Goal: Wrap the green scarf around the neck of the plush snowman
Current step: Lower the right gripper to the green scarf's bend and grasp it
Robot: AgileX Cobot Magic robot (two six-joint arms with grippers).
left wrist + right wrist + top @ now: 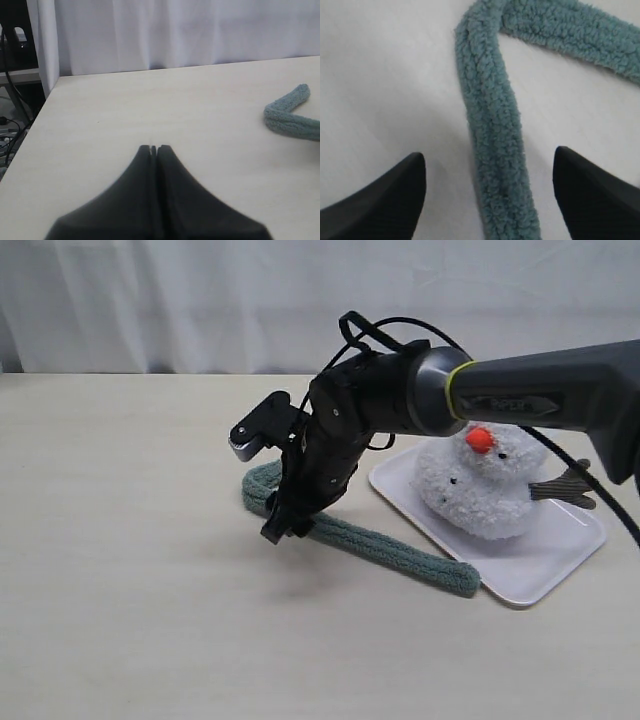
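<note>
The green scarf (400, 550) lies bent on the table, one end beside the white tray (545, 575). The plush snowman (480, 490) lies on that tray, orange nose up. My right gripper (285, 523) hangs over the scarf near its bend, reaching across from the right. In the right wrist view it (490, 160) is open, and the scarf (492, 125) runs between the fingers (405, 192) untouched. My left gripper (154, 148) is shut on nothing over bare table, far from the scarf's bend (287, 117); it does not show in the exterior view.
A white curtain (200, 300) backs the table. The table's edge and corner (52, 87) show in the left wrist view, with cables and gear beyond. The right arm's thick forearm (540, 390) passes over the snowman and tray.
</note>
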